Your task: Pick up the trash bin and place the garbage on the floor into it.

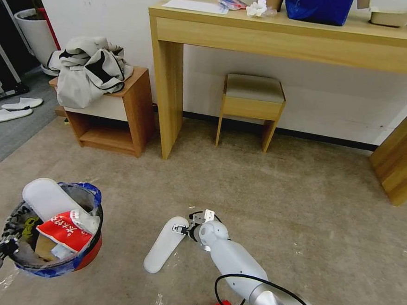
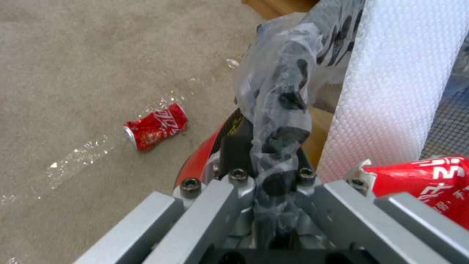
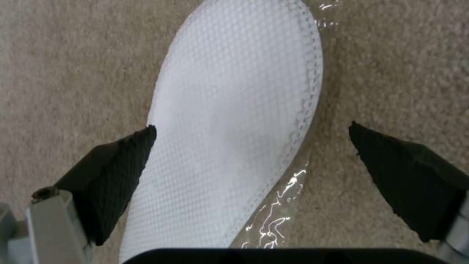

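Slipper (image 3: 234, 121) lies flat on the carpet (image 1: 302, 201) between your right gripper's (image 1: 183, 228) spread fingers; looks light, thin, floppy, so pinch across its edge; left gripper (image 2: 273, 190) is clamped on the bin (image 1: 56, 235) rim, off the floor.

A long wooden tabletop (image 1: 290, 35) stands against the white wall, carrying a sheet of paper (image 1: 195, 5), a crumpled tissue (image 1: 257, 8) and a blue bag (image 1: 318, 6). A small padded stool (image 1: 252, 104) sits under it. To the left, a low wooden side cabinet (image 1: 118, 114) holds a heap of grey and white clothing (image 1: 89, 68). A white planter (image 1: 35, 34) stands further left.
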Robot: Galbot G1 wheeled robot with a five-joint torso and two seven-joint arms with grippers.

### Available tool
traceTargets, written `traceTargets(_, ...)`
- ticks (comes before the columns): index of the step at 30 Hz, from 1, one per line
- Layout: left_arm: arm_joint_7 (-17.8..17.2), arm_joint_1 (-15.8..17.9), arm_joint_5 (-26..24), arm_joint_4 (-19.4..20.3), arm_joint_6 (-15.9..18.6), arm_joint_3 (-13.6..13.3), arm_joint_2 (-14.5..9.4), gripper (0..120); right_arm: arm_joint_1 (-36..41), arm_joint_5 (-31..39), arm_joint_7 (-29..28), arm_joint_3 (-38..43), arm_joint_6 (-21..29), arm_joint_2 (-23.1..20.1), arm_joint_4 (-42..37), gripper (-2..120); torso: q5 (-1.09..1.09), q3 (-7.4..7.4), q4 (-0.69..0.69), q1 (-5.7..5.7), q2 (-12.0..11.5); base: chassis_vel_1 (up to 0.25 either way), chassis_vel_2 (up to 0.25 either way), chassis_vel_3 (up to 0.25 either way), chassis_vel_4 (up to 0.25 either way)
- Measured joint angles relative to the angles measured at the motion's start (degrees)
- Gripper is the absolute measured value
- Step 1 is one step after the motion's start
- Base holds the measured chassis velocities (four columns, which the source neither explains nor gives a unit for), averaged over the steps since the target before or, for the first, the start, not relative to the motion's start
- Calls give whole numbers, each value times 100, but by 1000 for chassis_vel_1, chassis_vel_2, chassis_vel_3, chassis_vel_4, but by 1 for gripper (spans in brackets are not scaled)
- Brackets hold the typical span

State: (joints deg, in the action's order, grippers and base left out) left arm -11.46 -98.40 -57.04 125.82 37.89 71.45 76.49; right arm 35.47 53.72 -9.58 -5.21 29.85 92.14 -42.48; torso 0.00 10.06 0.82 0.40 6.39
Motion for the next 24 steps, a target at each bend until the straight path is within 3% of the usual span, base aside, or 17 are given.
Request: traceTargets(24, -24, -38, -16, 116, 0, 21, 29, 1, -159, -265, 404, -41, -5, 0, 388, 100, 0, 0, 0, 0, 0, 0, 0, 0, 0)
